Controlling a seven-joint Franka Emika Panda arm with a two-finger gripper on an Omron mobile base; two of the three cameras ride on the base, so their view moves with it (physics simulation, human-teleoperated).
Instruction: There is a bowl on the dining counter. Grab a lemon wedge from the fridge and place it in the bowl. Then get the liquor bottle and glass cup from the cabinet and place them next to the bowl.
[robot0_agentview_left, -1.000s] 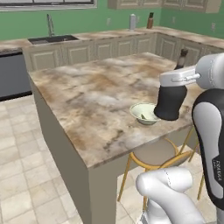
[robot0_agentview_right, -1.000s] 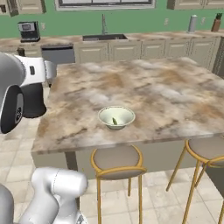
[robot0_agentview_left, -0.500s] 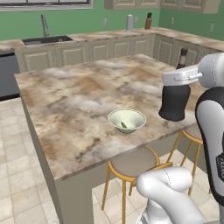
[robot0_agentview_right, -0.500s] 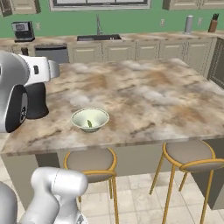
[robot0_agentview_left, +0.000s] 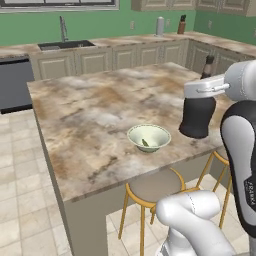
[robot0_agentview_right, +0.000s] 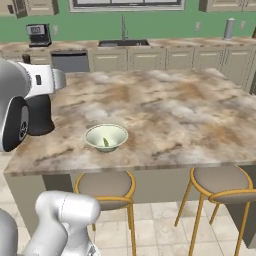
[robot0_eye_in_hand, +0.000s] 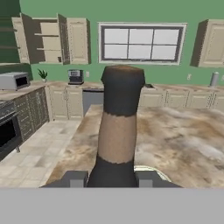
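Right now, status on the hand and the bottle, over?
Hand shut on liquor bottle, bottle upright over dining counter. Lemon wedge in bowl. Nothing between bottle and bowl.

Both base views flank the dining counter (robot0_agentview_left: 95, 107).

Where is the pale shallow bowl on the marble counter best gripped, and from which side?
Probably its thin rim, from straight above: the pale cream-green shallow bowl sits upright and open, and its walls look too wide and sloping for a side grip. Pick a rim part away from the small yellow-green lemon wedge inside and the dark liquor bottle nearby.
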